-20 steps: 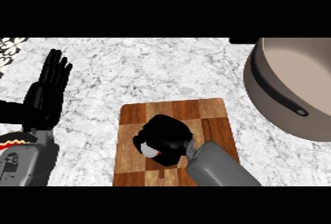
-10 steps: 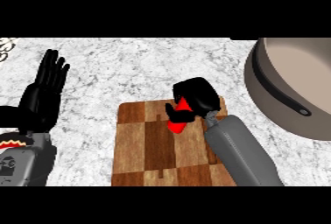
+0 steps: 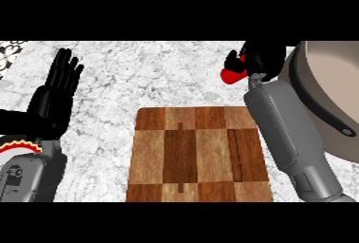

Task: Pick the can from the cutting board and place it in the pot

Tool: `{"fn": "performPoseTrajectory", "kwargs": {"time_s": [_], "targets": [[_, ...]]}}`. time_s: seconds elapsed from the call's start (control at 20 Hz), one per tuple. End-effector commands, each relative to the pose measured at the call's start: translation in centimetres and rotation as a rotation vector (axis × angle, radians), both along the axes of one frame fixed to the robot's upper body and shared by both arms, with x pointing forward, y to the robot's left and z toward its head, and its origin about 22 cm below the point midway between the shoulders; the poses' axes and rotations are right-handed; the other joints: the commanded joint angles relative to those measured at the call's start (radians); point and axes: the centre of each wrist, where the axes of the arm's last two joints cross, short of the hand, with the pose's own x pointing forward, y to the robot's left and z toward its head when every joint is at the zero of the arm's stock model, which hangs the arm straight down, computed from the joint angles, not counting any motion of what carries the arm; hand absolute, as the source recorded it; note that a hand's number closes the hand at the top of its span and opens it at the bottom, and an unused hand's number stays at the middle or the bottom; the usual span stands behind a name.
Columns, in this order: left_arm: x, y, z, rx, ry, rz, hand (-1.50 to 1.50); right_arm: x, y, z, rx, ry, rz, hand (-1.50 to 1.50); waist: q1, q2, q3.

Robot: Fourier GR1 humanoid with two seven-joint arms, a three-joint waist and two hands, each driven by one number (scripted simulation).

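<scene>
My right hand [image 3: 263, 57] is curled round a red can [image 3: 231, 74], of which only the lower end shows below the fingers. It is held above the marble counter, beyond the far right corner of the wooden cutting board [image 3: 196, 154] and just left of the grey pot [image 3: 329, 95]. The board lies bare in the middle of the view. My left hand [image 3: 56, 95] rests open at the left, fingers up.
The pot's rim and a dark handle tab [image 3: 345, 131] take up the right edge. A patterned object [image 3: 10, 47] shows at the far left corner, and a red and white thing [image 3: 17, 148] sits by my left forearm.
My right hand has lifted the can off the cutting board and carried it away and to the right, up to the pot's rim. The left hand has stayed still.
</scene>
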Motion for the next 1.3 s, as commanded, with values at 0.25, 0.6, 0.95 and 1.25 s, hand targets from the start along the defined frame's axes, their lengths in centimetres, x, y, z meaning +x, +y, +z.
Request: {"fn": "performPoseTrajectory", "kwargs": {"time_s": [0.25, 0.6, 0.95, 1.25], "targets": [[0.4, -0.7, -0.1, 0.012, 0.003, -0.039, 0.0, 3.6, -1.7, 8.8, -0.146, -0.321, -0.618, 1.5, 0.048, 0.0, 0.001], [1.0, -1.0, 0.2, 0.006, 0.013, -0.012, 0.0, 4.6, -1.5, 10.2, -0.236, -0.387, -0.795, 1.5, 0.007, -0.014, 0.005], [0.1, -0.6, -1.1, -0.003, 0.043, 0.024, 0.0, 5.0, -4.5, 7.8, -0.211, -0.238, -0.879, 1.5, -0.034, -0.032, 0.007], [-0.3, 0.6, -0.5, 0.001, 0.051, 0.055, 0.0, 4.0, -8.4, 6.6, -0.19, -0.312, -0.909, 1.5, -0.061, -0.044, 0.008]]}}
